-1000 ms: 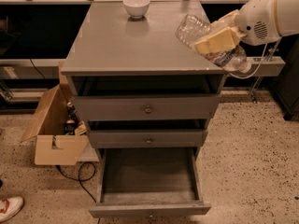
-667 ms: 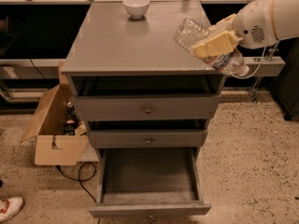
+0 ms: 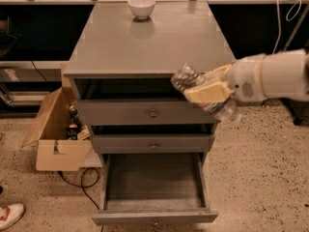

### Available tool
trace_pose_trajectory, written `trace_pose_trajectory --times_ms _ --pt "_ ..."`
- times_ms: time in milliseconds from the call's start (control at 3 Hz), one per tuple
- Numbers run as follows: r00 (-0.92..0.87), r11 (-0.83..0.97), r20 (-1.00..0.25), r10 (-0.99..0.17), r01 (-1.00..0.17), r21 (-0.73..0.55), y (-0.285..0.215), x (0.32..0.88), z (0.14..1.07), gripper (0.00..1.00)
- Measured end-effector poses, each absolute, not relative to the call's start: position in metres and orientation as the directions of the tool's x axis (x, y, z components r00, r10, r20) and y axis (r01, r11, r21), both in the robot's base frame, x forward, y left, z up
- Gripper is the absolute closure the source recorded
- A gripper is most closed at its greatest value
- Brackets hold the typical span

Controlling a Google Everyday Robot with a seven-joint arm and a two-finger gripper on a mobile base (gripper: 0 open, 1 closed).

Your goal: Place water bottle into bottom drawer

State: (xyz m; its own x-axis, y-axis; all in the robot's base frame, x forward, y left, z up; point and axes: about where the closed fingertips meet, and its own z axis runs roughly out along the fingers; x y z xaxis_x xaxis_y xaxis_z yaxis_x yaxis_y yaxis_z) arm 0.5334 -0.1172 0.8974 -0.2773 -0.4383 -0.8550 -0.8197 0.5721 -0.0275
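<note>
Our gripper (image 3: 205, 93), pinching the water bottle (image 3: 184, 77) slantwise at the right near corner of the worktop (image 3: 145, 42), hangs above and right of the open bottom drawer (image 3: 154, 180).

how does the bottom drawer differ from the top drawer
The bottom drawer is pulled out, inside showing; the top drawer is partly pulled out. The bottom drawer looks deeper than the top drawer. Both are grey. The gripper, holding the water bottle, hangs level with the top drawer.

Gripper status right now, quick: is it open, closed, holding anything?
Gripper: shut on the water bottle, by the right front of the cabinet, higher than the open bottom drawer.
</note>
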Motion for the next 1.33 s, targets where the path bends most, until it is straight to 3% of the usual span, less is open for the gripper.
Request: trace_pose_trajectory --times_ms 333,1333 --pt "-0.34 0.577 -0.859 -0.384 -0.814 0.065 -0.081 0.516 0.827 1.0" --pt "-0.421 0.555 -0.817 -0.393 -0.818 0.155 -0.057 0.502 0.75 1.0"
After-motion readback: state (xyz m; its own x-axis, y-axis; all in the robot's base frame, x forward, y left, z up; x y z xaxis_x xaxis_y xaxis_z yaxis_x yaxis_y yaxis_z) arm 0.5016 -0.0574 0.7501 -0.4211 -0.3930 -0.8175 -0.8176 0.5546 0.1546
